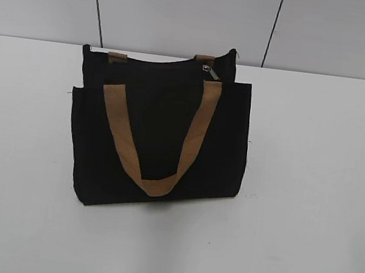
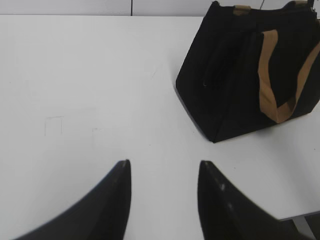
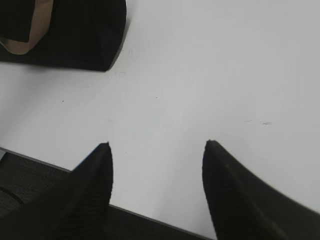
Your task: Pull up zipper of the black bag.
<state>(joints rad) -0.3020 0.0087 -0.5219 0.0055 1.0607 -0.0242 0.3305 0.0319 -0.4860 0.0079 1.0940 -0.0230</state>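
The black bag [image 1: 159, 134] stands upright on the white table, with a tan strap [image 1: 153, 185] hanging down its front. The zipper runs along its top edge, and its silver pull tab [image 1: 212, 72] sits near the right end. Neither gripper shows in the exterior view. In the left wrist view the bag [image 2: 235, 80] is at the upper right, well away from my open, empty left gripper [image 2: 164, 167]. In the right wrist view a corner of the bag [image 3: 75, 35] is at the upper left, far from my open, empty right gripper [image 3: 157, 147].
The white table [image 1: 309, 192] spreads around the bag on all sides. Its near edge [image 3: 150, 215] shows under the right gripper. A grey panelled wall [image 1: 184, 10] stands behind the table.
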